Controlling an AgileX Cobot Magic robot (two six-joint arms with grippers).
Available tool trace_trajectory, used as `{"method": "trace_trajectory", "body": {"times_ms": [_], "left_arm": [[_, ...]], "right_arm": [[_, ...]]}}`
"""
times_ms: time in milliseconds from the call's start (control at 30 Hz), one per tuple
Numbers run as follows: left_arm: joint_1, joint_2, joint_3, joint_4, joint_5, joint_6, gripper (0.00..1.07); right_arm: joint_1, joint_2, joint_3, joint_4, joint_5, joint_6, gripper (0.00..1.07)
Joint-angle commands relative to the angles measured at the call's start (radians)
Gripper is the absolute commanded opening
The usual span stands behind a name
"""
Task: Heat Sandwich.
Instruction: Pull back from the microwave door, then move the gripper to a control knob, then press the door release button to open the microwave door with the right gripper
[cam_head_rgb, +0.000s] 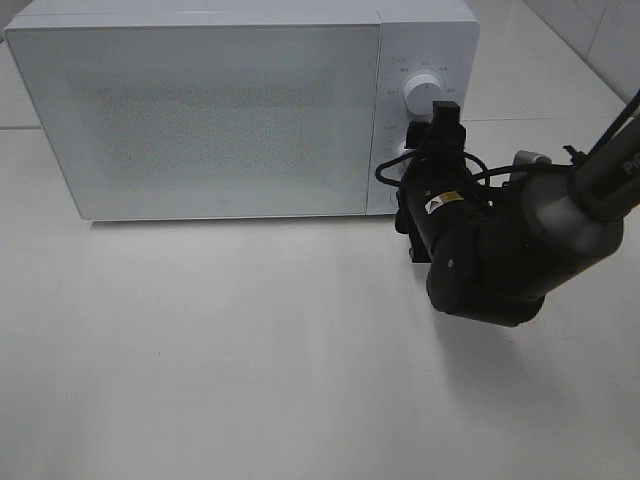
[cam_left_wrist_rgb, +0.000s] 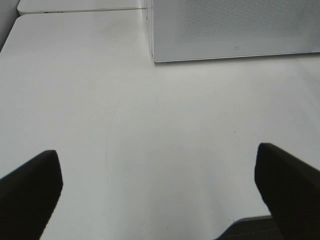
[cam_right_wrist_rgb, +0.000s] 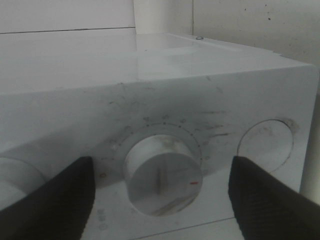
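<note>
Nearest us is the bench (cam_head_rgb: 200, 350): flat, matte white, smooth, with faint hairline scuffs. The left end effector (cam_left_wrist_rgb: 157, 165) hangs over it with its blunt black fingers (cam_left_wrist_rgb: 30, 195) spread as wide as they go and only bare benchtop between them.

Next is the right arm (cam_head_rgb: 500, 250), a bulky black rounded housing with a satin finish, a small yellow label (cam_head_rgb: 447, 200) and a thin looped black cable (cam_head_rgb: 385, 170). Its right end effector (cam_right_wrist_rgb: 162, 175) is up against the control panel. The jaws are parted either side of the lower knob (cam_right_wrist_rgb: 162, 182) with a gap showing on each side, so it grips nothing. The pads (cam_right_wrist_rgb: 60, 200) are plain, smooth matte black. The knob is a round white plastic cylinder with a raised ridge, a red mark and printed ticks around it.

Beyond that is the upper knob (cam_head_rgb: 420, 95), the same round white shape. Behind stands the microwave (cam_head_rgb: 200, 110), a boxy glossy white shell. Its door is shut, a frosted panel with a fine speckled mesh.

We cannot tell where the sandwich is. The door panel is not see-through.
</note>
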Motion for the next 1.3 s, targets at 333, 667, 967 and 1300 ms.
{"method": "trace_trajectory", "body": {"times_ms": [333,667,967,1300], "left_arm": [[0.003,-0.02,0.001,-0.007,-0.01,-0.007,1.0],[0.003,-0.02,0.001,-0.007,-0.01,-0.007,1.0],[0.003,-0.02,0.001,-0.007,-0.01,-0.007,1.0],[0.003,-0.02,0.001,-0.007,-0.01,-0.007,1.0]], "right_arm": [[-0.007,-0.02,-0.003,-0.075,-0.096,-0.023,0.76],[-0.007,-0.107,0.153,-0.17,-0.042,-0.023,0.76],[-0.007,-0.258,0.32,-0.268,0.06,-0.068,0.76],[-0.01,-0.5,0.386,-0.332,0.518,-0.494,0.76]]}}
